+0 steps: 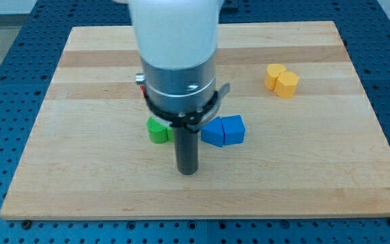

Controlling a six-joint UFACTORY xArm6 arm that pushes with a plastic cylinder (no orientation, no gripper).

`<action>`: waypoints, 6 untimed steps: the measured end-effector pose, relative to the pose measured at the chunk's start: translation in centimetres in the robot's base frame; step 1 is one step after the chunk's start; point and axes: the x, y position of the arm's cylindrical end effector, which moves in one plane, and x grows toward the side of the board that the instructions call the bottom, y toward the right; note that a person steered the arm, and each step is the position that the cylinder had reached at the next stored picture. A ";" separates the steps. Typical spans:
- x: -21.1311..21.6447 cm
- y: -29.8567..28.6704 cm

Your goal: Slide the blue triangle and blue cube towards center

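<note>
Camera view, one frame. No pincer on this arm, so nothing clenched, released or grasped; only a dark rod. My tip point(188, 172) rests on the wooden board point(330, 183) just below frame centre, lower-left of the blue pair and apart from them.

Blue triangle point(212, 133) and blue cube point(233, 129) touching side by side, right of the rod, near the middle of the frame. Green block point(158, 130) just left of the rod, partly hidden by it; shape unclear. Sliver of red block point(139, 78) behind the arm's body, mostly hidden. Two yellow blocks point(281, 80) touching, upper right, well apart from the rest.
</note>
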 end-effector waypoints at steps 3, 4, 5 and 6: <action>-1.9 1.6; -1.9 3.5; -1.9 5.5; -2.6 5.9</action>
